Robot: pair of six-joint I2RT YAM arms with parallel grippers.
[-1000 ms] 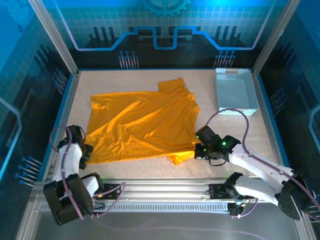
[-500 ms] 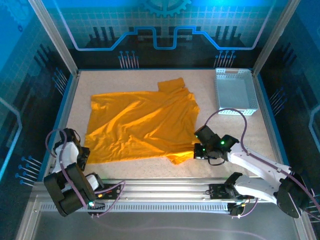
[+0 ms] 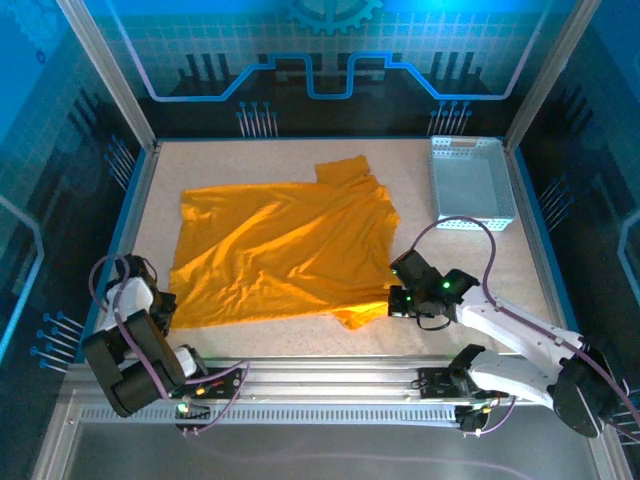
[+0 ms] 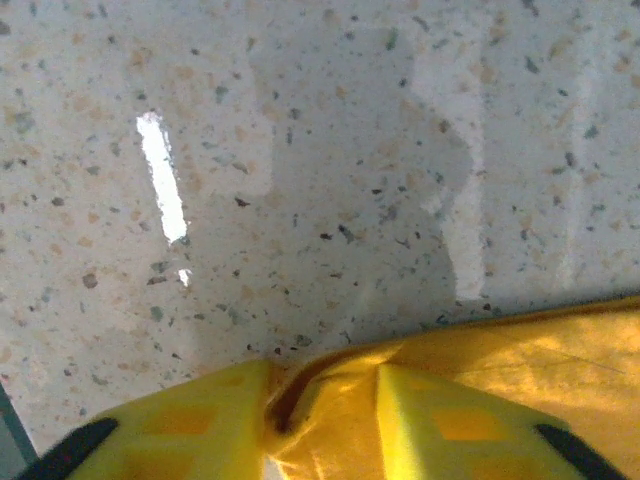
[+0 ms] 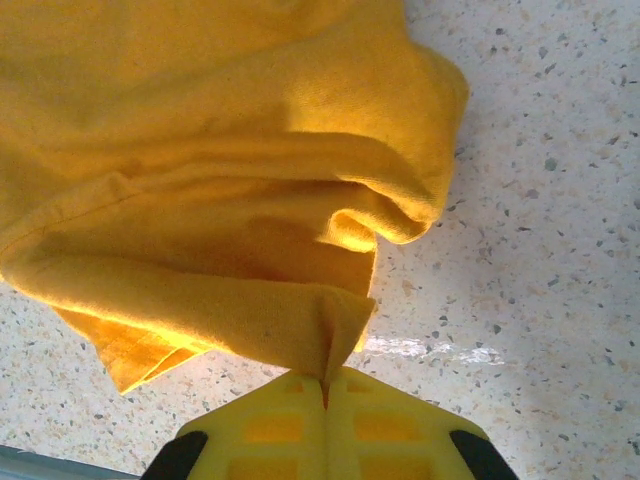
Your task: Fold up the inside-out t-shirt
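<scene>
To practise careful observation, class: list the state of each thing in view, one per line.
shirt: spread out, wrinkled, not yet folded.
basket: upright, empty.
left jaws: closing on bunched shirt edge.
right jaws: shut, pinching a shirt fold.

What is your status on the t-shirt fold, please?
Right claw shut on t-shirt, near-right hem. Left claw at its near-left corner, fabric between fingers, grip unconfirmed. Garment spread, wrinkled, not yet folded. Perforated basket far right, clear of it.
</scene>
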